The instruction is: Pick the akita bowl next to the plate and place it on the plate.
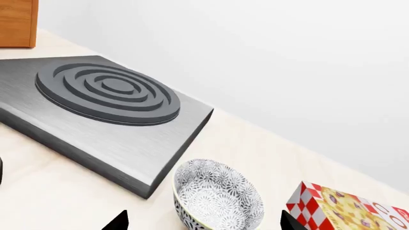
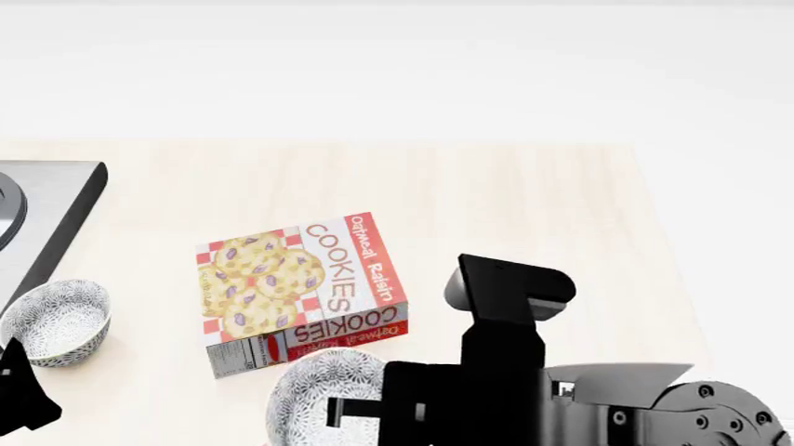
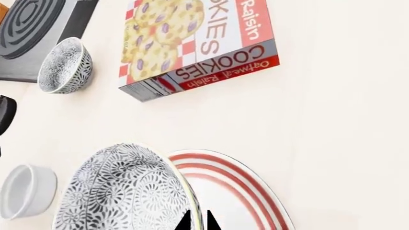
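In the right wrist view my right gripper (image 3: pixel 197 222) is shut on the rim of the akita bowl (image 3: pixel 121 191), speckled grey, black and white. The bowl is upright and overlaps the edge of the plate (image 3: pixel 240 191), white with red stripes. In the head view this bowl (image 2: pixel 320 395) shows at the bottom, half behind my right arm (image 2: pixel 515 372), and the plate is hidden. A second alike bowl (image 1: pixel 217 194) sits by the stove, between the spread fingertips of my open left gripper (image 1: pixel 204 225), not touching either.
A cookie box (image 2: pixel 304 288) lies flat between the two bowls. A grey stove block (image 1: pixel 108 96) with a ringed burner stands beside the second bowl (image 2: pixel 56 321). A plain white cup (image 3: pixel 22 191) sits near the held bowl. A wooden cabinet (image 1: pixel 16 21) stands behind the stove.
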